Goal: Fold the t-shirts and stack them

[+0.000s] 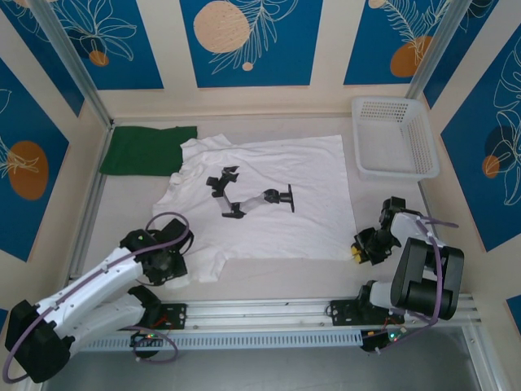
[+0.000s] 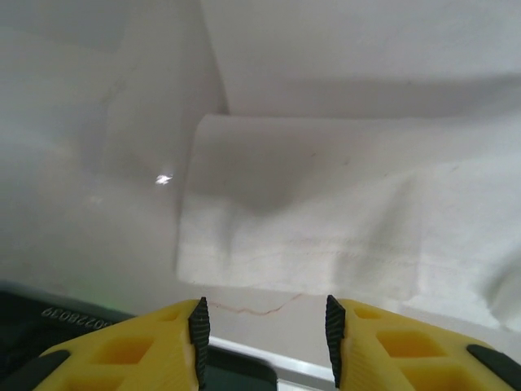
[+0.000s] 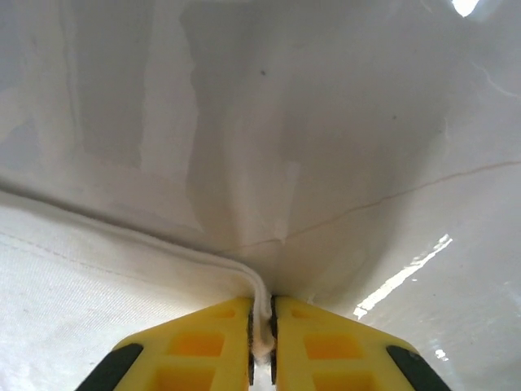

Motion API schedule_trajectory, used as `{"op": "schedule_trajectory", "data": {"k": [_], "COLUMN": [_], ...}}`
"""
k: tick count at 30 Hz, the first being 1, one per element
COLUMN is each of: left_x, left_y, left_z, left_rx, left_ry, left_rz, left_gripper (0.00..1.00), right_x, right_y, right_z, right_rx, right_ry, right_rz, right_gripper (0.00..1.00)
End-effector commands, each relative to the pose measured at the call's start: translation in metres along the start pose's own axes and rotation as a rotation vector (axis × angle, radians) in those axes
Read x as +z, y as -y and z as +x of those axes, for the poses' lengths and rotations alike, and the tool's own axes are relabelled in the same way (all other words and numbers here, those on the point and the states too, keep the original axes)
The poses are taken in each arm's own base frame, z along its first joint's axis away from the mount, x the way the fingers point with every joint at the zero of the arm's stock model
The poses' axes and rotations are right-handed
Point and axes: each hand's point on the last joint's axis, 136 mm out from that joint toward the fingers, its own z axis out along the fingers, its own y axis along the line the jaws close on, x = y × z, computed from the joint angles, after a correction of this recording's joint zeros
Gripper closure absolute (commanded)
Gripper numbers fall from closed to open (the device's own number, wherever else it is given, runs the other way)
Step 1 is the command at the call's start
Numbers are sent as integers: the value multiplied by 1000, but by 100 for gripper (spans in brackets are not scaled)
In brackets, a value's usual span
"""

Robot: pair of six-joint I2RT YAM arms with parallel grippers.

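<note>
The white t-shirt [image 1: 269, 195] with black printed marks lies spread flat in the middle of the table. The dark green t-shirt [image 1: 146, 150] lies folded at the back left, touching the white one's shoulder. My left gripper [image 1: 167, 265] sits at the white shirt's near left sleeve; in the left wrist view it [image 2: 264, 330] is open, the sleeve edge [image 2: 326, 220] just ahead of the fingertips. My right gripper [image 1: 362, 247] is at the shirt's near right corner, and in the right wrist view it [image 3: 260, 326] is shut on the white hem [image 3: 122, 269].
A white plastic mesh basket [image 1: 393, 137] stands at the back right. An aluminium rail [image 1: 269, 309] runs along the near edge between the arm bases. Walls close in the left, back and right sides.
</note>
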Motion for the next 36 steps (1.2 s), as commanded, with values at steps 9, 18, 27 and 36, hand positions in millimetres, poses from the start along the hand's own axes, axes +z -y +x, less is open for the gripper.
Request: {"op": "schedule_trajectory", "data": {"k": [9, 18, 27, 36], "left_x": [9, 34, 38, 56], "left_y": [-36, -35, -16, -10], "left_z": [37, 32, 15, 12], "left_rx": [-101, -162, -135, -214], "left_ry": [-155, -85, -77, -48], "left_rz": [-153, -94, -143, -126], "left_gripper": [62, 63, 69, 66], "right_x": [13, 20, 9, -3], "right_y": [-9, -4, -21, -33], "right_z": [2, -1, 1, 1], "right_rx": [-42, -57, -85, -113], "right_ry": [-23, -17, -38, -51], "right_rz": [8, 28, -34, -80], "right_gripper": [86, 87, 87, 87]}}
